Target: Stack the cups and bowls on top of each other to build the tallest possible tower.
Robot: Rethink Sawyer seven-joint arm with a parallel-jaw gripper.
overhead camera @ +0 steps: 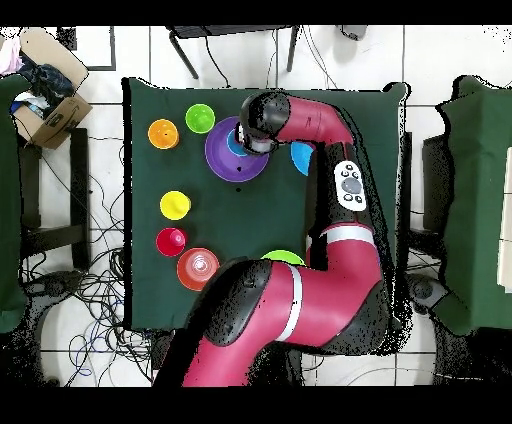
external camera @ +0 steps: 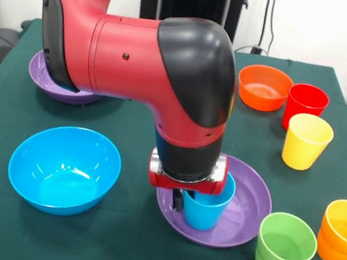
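Observation:
A blue cup (external camera: pixel 208 209) stands upright in a wide purple bowl (external camera: pixel 249 201) near the table's front middle. My gripper (external camera: pixel 187 201) is down at the cup's rim on its left side, and the wrist hides how it holds. The same bowl (overhead camera: pixel 220 158) and gripper (overhead camera: pixel 246 140) show in the overhead view. Loose on the table are a green cup (external camera: pixel 285 248), an orange cup (external camera: pixel 344 233), a yellow cup (external camera: pixel 306 142), a red cup (external camera: pixel 306 105), an orange bowl (external camera: pixel 264 87) and a deep blue bowl (external camera: pixel 63 169). A second purple bowl (external camera: pixel 55 82) is partly behind my arm. A light green bowl (overhead camera: pixel 283 258) peeks out by my arm.
The table has a dark green cloth (external camera: pixel 108 251). The cups stand in a row along the right side in the front view, close to that edge. My arm's big elbow (external camera: pixel 170 70) hangs over the table's middle. A cardboard box (overhead camera: pixel 45 105) sits off the table.

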